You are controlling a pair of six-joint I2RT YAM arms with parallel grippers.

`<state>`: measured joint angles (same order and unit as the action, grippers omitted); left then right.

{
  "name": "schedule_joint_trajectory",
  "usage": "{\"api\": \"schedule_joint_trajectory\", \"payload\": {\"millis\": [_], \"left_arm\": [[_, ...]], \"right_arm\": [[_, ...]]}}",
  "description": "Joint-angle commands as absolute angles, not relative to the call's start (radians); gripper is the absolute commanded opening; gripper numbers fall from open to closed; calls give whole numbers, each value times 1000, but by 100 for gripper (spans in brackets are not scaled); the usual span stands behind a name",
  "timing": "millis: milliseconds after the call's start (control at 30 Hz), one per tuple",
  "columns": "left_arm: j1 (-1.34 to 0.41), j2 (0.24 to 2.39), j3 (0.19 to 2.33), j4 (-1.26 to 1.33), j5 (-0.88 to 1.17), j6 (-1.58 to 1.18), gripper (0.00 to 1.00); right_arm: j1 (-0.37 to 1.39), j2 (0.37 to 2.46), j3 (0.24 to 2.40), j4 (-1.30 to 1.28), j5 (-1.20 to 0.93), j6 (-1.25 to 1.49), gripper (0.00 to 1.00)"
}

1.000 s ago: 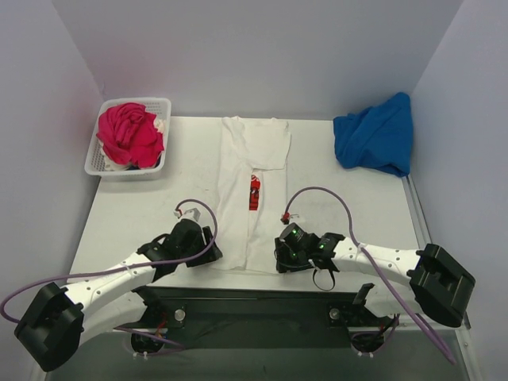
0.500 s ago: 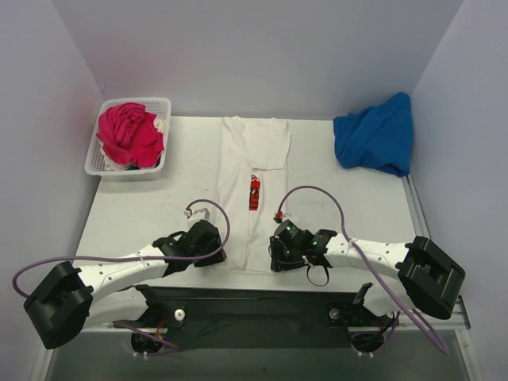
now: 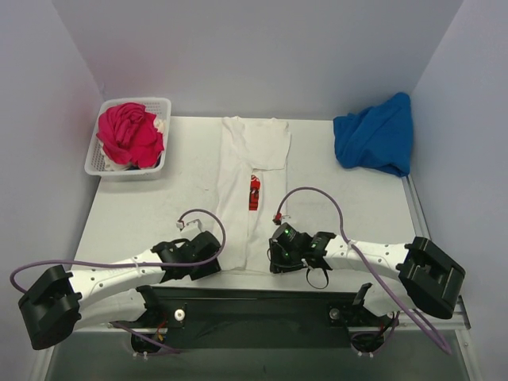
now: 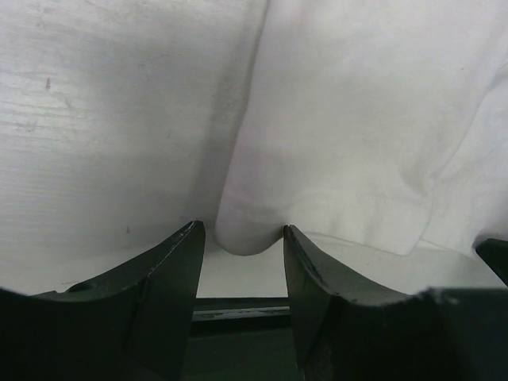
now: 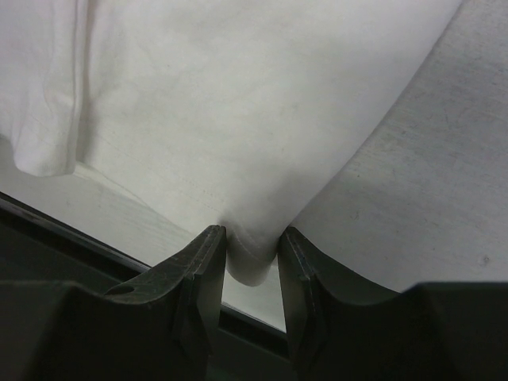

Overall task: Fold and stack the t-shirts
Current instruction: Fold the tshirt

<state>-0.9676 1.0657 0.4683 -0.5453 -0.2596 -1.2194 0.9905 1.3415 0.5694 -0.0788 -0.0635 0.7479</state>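
Note:
The large white t-shirt (image 3: 242,222) lies as a long narrow strip down the middle of the table, its red print (image 3: 254,193) showing. My left gripper (image 3: 214,264) is at its near left hem corner. In the left wrist view the jaws (image 4: 242,234) stand open with the cloth corner (image 4: 250,234) bulging between the tips. My right gripper (image 3: 274,258) is at the near right hem corner. In the right wrist view it (image 5: 252,238) is part open around a bunched fold of the white shirt (image 5: 222,95). A blue t-shirt (image 3: 375,135) lies crumpled at the back right.
A white lattice basket (image 3: 163,103) at the back left holds a magenta-pink t-shirt (image 3: 128,135) and a bit of white cloth (image 3: 161,125). The table's near edge and the dark mounting bar (image 3: 254,298) lie just on the near side of both grippers.
The left gripper has drawn back toward the near edge. The right gripper has shifted slightly left at the near right corner.

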Motion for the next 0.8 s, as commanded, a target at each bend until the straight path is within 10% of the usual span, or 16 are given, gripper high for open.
{"api": "schedule_joint_trajectory", "payload": {"millis": [0,767], "left_arm": [[-977,1077,443,-782,-299,-1276,56],[-911,1123,440,-552,-350,-1213,56]], "right_arm": [[1009,1373,502,-284,-46,769,33],[1009,1359,495,-319,-6,810,33]]}}
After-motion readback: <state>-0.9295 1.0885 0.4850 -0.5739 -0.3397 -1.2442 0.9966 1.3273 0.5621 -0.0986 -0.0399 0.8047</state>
